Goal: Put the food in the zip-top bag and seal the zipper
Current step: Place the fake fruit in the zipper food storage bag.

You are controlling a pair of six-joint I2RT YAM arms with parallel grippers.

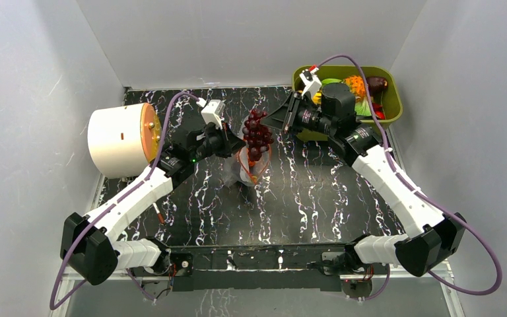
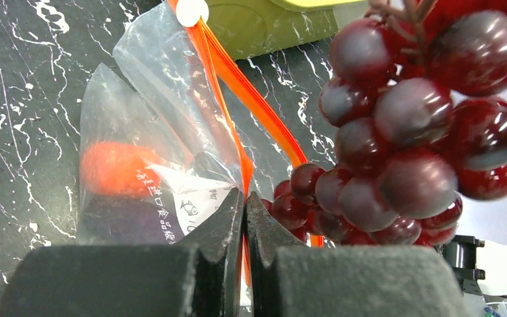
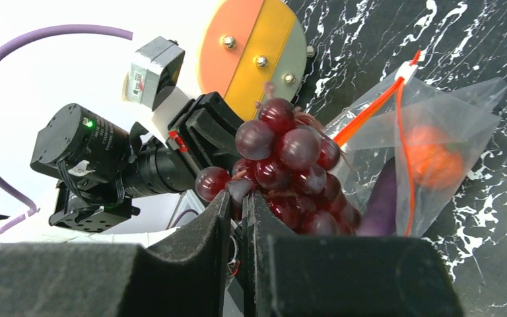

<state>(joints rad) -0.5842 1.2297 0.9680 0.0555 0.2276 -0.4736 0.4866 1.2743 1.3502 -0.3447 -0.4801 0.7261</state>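
Note:
The clear zip-top bag [image 1: 245,166] stands mid-table with its orange-red zipper [image 2: 251,99] held open. An orange-red round piece [image 2: 115,168] and a dark purple piece [image 3: 383,198] lie inside it. My left gripper [image 2: 244,198] is shut on the bag's mouth edge. My right gripper [image 3: 236,198] is shut on the dark purple grapes [image 1: 257,134] and holds the bunch just above the bag's mouth. The grapes fill the right of the left wrist view [image 2: 409,125] and the centre of the right wrist view [image 3: 284,165].
An olive-green bin [image 1: 392,100] at the back right holds more toy food, among it a maroon round fruit [image 1: 377,84] and an orange piece [image 1: 354,84]. A white cylinder with an orange face [image 1: 120,139] lies at the back left. Grey walls enclose the table.

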